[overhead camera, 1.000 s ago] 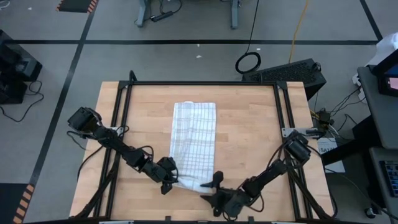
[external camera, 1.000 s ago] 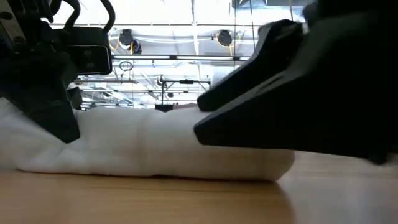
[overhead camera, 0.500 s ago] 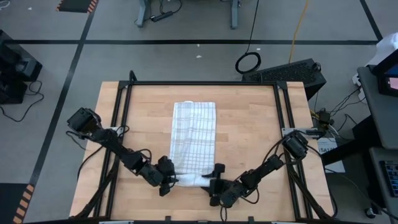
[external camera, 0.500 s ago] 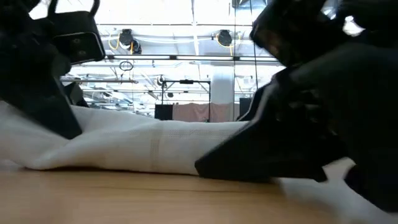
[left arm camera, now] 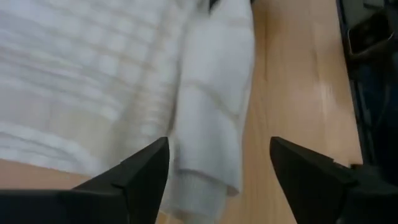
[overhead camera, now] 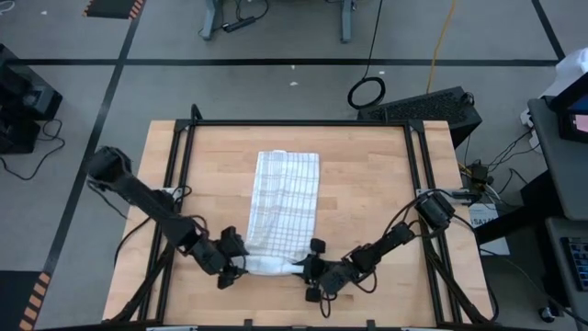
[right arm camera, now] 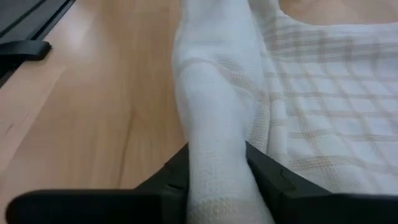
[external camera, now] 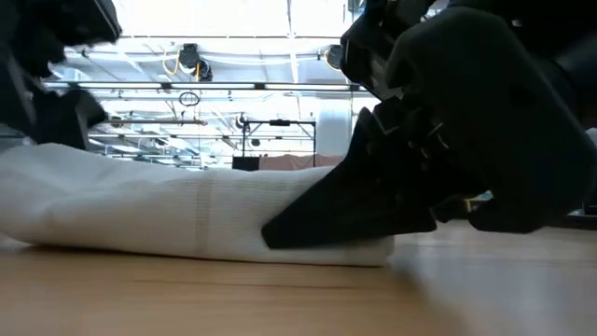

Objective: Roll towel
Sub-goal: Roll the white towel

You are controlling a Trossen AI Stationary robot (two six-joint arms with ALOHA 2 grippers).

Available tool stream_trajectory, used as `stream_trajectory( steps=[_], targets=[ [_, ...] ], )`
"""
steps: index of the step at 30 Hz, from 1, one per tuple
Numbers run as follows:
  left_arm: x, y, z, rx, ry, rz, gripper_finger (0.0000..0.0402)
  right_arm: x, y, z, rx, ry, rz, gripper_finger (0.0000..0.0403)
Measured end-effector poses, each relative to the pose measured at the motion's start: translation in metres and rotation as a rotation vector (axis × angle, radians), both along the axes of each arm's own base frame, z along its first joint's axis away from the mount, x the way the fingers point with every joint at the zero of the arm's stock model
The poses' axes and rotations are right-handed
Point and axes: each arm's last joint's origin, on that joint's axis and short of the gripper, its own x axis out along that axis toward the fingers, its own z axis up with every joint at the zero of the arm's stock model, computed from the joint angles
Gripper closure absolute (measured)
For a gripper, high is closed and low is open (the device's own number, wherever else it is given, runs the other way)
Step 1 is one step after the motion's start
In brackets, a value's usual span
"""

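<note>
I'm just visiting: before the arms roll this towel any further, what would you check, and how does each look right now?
1. Roll started at the near end of the towel: ok, a short rolled section lies there.
2. Right gripper has hold of the roll: ok, its fingers pinch the roll's end.
3. Left gripper has hold: not ok, its fingers stand open, with the roll's other end between them.
4. Rest of the towel lies flat: ok.
5. Table ahead of the roll free of obstacles: ok.
6. Roll tight and even: cannot tell.
</note>
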Motion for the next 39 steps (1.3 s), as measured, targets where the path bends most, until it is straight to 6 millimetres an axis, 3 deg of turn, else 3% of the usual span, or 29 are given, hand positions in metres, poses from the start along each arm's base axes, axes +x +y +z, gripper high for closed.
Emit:
stream_trajectory(
  steps=[5, 9, 16, 23, 33, 39],
  targets=[
    [-0.013, -0.005, 0.026, 0.102, -0.198, 0.011, 0.0118, 0.001, -0.002, 0.000, 0.055, -0.001, -0.034, 0.0323],
    [-0.023, -0.021, 0.028, 0.258, -0.332, -0.050, 0.0118, 0.002, -0.004, 0.000, 0.140, 0.001, -0.069, 0.0324],
    [-0.024, -0.045, 0.000, 0.466, -0.365, -0.159, 0.0118, 0.006, -0.008, -0.001, 0.234, 0.023, -0.057, 0.0325],
    [-0.017, -0.053, -0.032, 0.523, -0.320, -0.179, 0.0118, 0.016, -0.022, 0.000, 0.336, 0.062, 0.017, 0.0325],
    [-0.015, -0.052, -0.052, 0.532, -0.228, -0.236, 0.0118, 0.025, -0.038, 0.000, 0.359, 0.071, 0.044, 0.0326],
    [-0.014, -0.042, -0.058, 0.483, -0.137, -0.128, 0.0119, 0.025, -0.039, 0.001, 0.360, 0.070, 0.049, 0.0326]
  ],
)
